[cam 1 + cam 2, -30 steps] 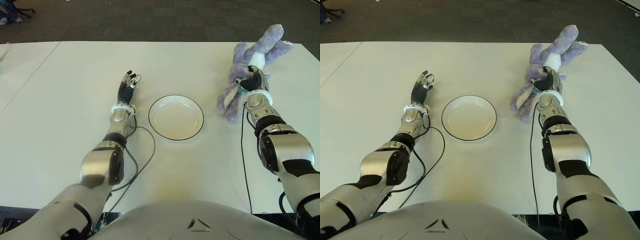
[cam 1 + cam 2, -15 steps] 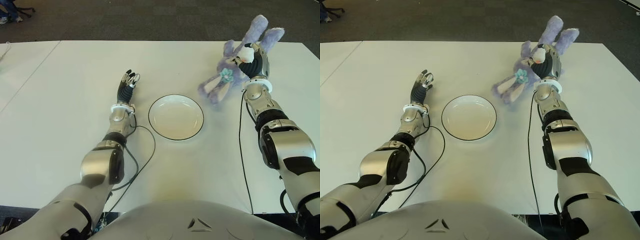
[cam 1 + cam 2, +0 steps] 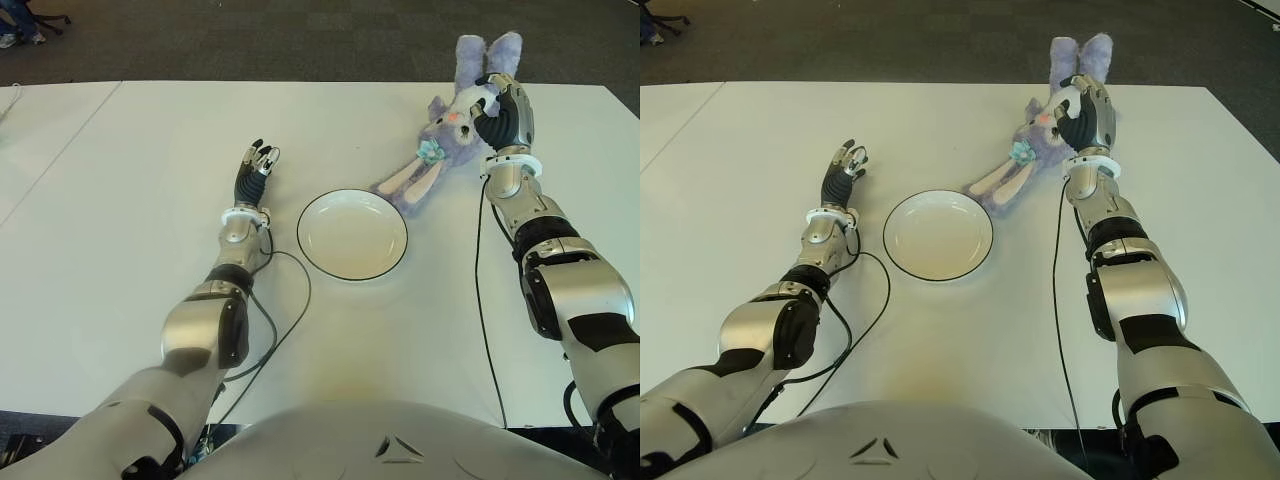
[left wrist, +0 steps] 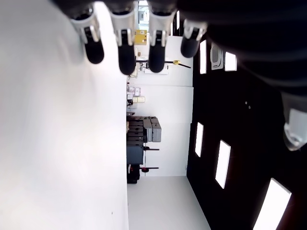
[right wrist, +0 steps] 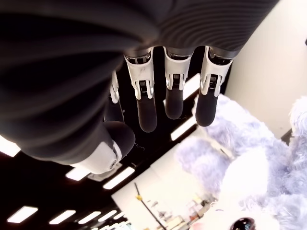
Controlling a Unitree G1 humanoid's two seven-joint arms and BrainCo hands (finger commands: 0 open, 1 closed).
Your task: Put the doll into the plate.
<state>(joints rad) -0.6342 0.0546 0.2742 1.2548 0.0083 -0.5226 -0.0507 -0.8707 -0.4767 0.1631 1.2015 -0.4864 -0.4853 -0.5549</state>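
The right hand (image 3: 503,112) covered part of the doll's (image 3: 437,150) head, so the contact of its fingers was hard to make out, yet nothing was between its thumb and fingers there, at the far right of the white table (image 3: 120,250). The doll was a lilac plush rabbit with a teal bow; its legs pointed away and its ears trailed toward the white, dark-rimmed plate (image 3: 352,234), just short of its far rim. The left hand (image 3: 256,168) showed left of the plate, fingers loosely extended, empty.
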